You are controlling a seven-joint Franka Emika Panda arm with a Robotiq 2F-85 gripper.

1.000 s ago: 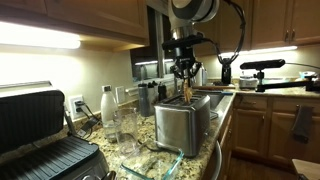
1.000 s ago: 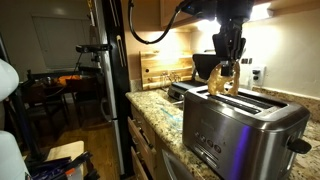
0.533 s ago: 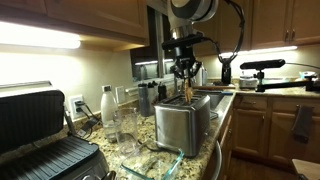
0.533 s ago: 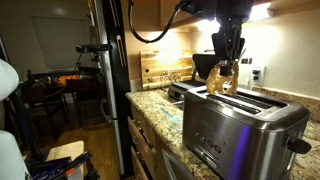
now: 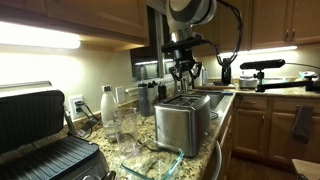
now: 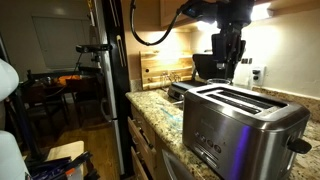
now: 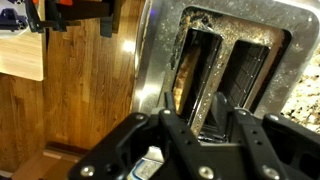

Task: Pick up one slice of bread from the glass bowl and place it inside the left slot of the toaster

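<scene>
The brushed-steel toaster (image 5: 182,122) stands on the granite counter; it also shows in an exterior view (image 6: 240,125) and the wrist view (image 7: 160,60). The tan slice of bread (image 7: 184,78) sits down inside one slot, the left one in the wrist view; it does not show in either exterior view. My gripper (image 5: 184,72) hangs just above the toaster top, also seen in an exterior view (image 6: 228,55) and the wrist view (image 7: 205,128). Its fingers are apart with nothing between them. The clear glass bowl (image 5: 168,154) lies on the counter in front of the toaster.
A black-plated contact grill (image 5: 40,140) fills the near left. Tall drinking glasses (image 5: 122,125) and a white bottle (image 5: 106,103) stand beside the toaster. A wooden cutting board (image 6: 165,68) leans at the back wall. A camera on a stand (image 5: 255,68) is at the right.
The bread slice was held upright in the gripper over the slot; now it is down inside the slot. The gripper has opened and lowered slightly.
</scene>
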